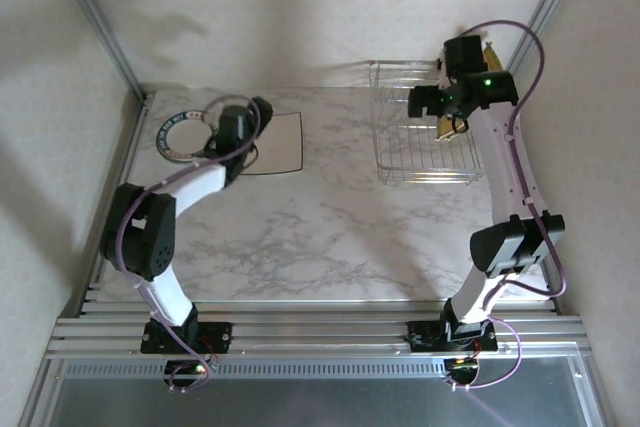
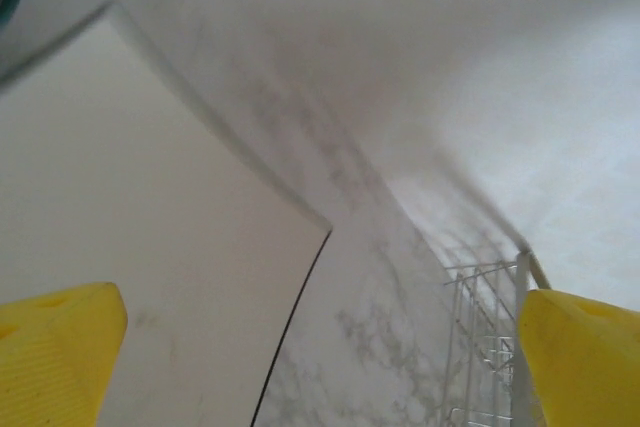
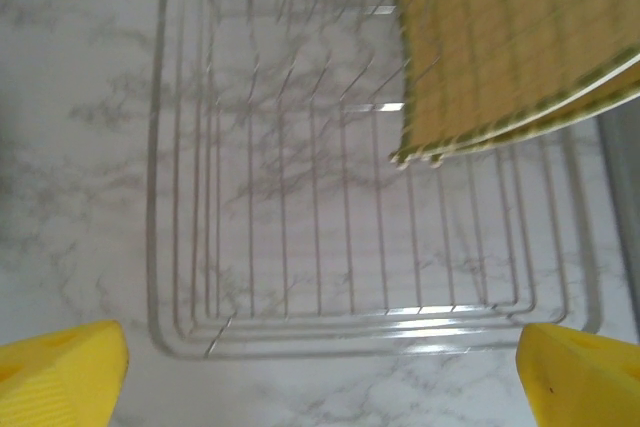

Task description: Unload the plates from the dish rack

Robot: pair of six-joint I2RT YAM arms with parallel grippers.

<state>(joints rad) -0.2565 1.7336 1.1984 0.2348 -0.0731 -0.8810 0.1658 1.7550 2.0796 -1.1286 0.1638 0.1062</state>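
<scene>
Dish rack [image 3: 300, 332]: thin silver wire with short upright dividers. It stood on a white marble table [image 3: 80, 147] veined in grey, and the marble showed through its parallel floor wires. Plates [image 3: 510, 47]: square, yellow, with a fine grid pattern, two by the look of their edges. They lay one against the other and tilted over the rack's far right corner. Right gripper [image 3: 320, 377]: its yellow fingertips [image 3: 60, 372] were spread wide at the near left and near right, short of the rack's near rail and gripping nothing.
</scene>
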